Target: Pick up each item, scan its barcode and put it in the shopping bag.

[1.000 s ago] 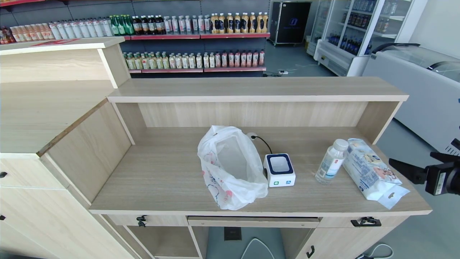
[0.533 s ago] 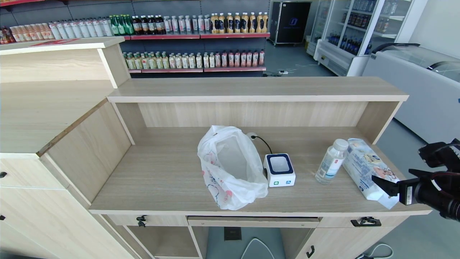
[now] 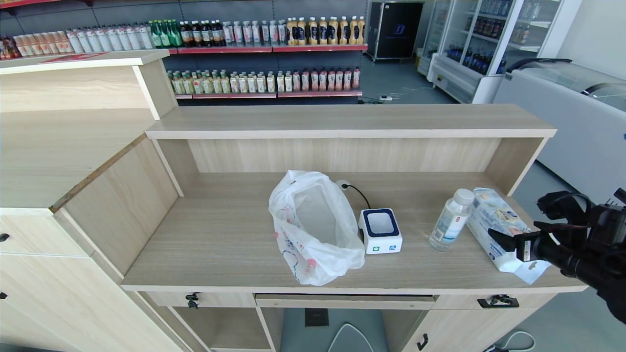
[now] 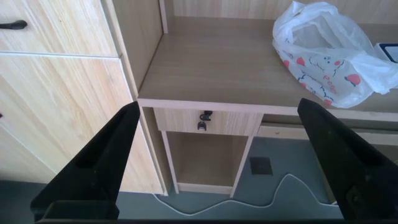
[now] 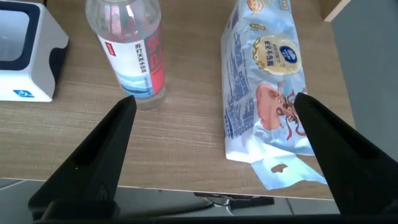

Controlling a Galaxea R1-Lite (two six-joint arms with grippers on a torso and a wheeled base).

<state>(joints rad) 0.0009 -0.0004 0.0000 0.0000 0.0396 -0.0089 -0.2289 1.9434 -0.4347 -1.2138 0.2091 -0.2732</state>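
A white plastic shopping bag lies open on the wooden counter, with a small white scanner just to its right. Further right stand a clear water bottle and, lying flat, a blue pack. My right gripper is open at the counter's right end, over the pack's near end. In the right wrist view its fingers straddle the bottle and the pack, beside the scanner. My left gripper hangs open and empty in front of the counter's left side, with the bag beyond it.
The counter has a raised back shelf and side walls. A black cable runs from the scanner behind the bag. Drawers sit under the counter's front edge. Bare wood lies left of the bag.
My right arm has come in from the right edge towards the counter, and its open gripper now overlaps the pack's near end. The items on the counter have not moved.
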